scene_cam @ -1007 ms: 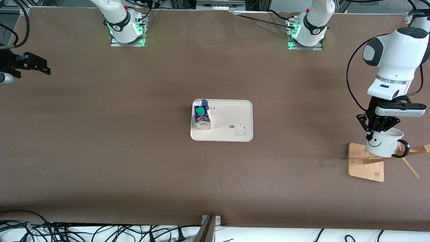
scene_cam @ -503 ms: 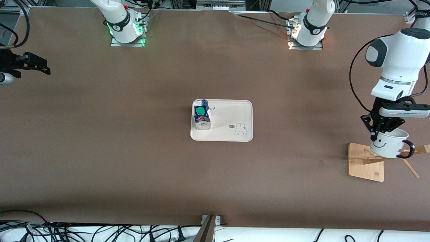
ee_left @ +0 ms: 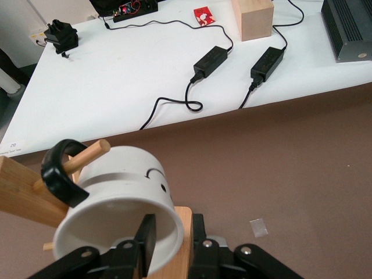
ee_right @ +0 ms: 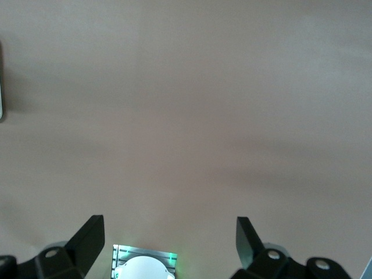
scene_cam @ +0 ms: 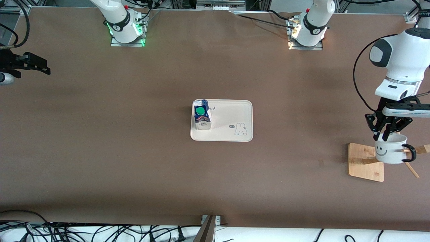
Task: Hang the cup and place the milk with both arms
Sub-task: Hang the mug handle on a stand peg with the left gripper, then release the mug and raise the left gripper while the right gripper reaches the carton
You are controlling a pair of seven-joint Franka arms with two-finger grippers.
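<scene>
The cup [scene_cam: 390, 152] hangs on the wooden rack [scene_cam: 366, 162] near the worktop edge at the left arm's end, let go by the left tool [scene_cam: 384, 136] with one finger still inside the rim and one outside. In the left wrist view the black handle [ee_left: 60, 176] is already threaded over a peg [ee_left: 81, 160], and the peg's tip shows past the loop.

For the step to be done well, the cup is best left hanging on the peg so the handle bears the weight now that the grip is let go. The fingers should be opened only a little and drawn straight up out of the rim, so the cup is not dragged off.

The milk [scene_cam: 201, 116] stands upright on the tray [scene_cam: 231, 116] at mid-worktop, at the tray's corner toward the right arm's base. The right tool [scene_cam: 32, 64] waits open near the worktop edge at the right arm's end.

Counted: one cup, one milk, one tray, one rack, two arms.
</scene>
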